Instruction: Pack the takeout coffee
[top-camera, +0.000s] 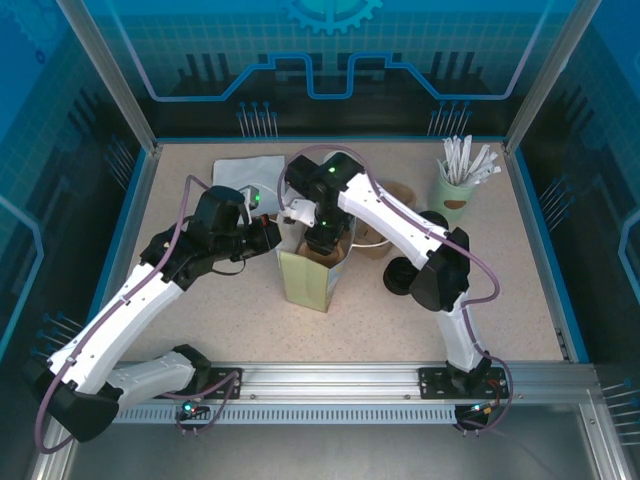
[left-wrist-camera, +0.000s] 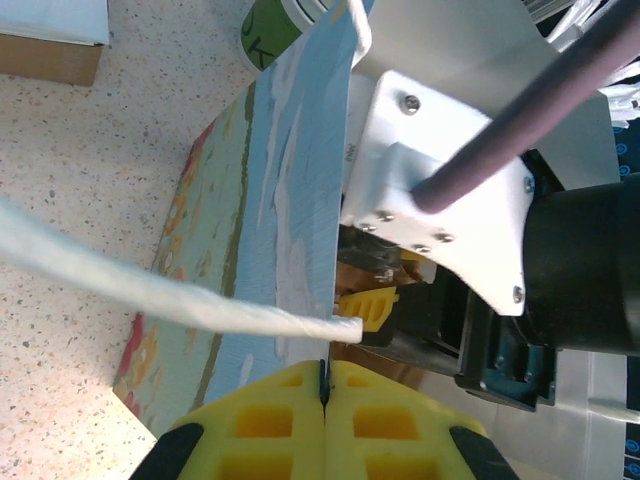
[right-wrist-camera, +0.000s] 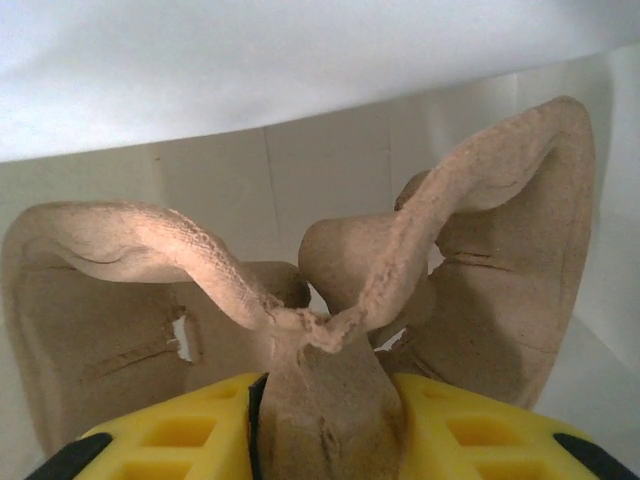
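Arms come up off the near edge of the table (top-camera: 250, 320) and both meet at the paper bag (top-camera: 308, 280), standing upright mid-table. On the left, the left gripper (top-camera: 268, 232) is at the bag's rim. Up close, the left gripper (left-wrist-camera: 324, 385) has its yellow fingers (left-wrist-camera: 270, 420) pressed tight together, and the thin top edge of the paper bag (left-wrist-camera: 290, 180) runs straight into the seam, so it is pinched. The bag's white rope handle (left-wrist-camera: 150, 290) droops across just beside them.

Over the mouth of the bag, the right arm dips in from above. Inside, the right gripper (right-wrist-camera: 325, 395) is clamped on the centre post of the brown pulp tray (right-wrist-camera: 480, 200), its cup walls curling up on both sides, pale bag lining behind.

And the takeout coffee (top-camera: 402, 276)? On the table, outside the bag, just to its right, beside the right arm's elbow, black lid up. From the left wrist, the takeout coffee (left-wrist-camera: 268, 28) peeks past the bag, green band showing.

Farther back right, the pale green cup of straws (top-camera: 455, 195).
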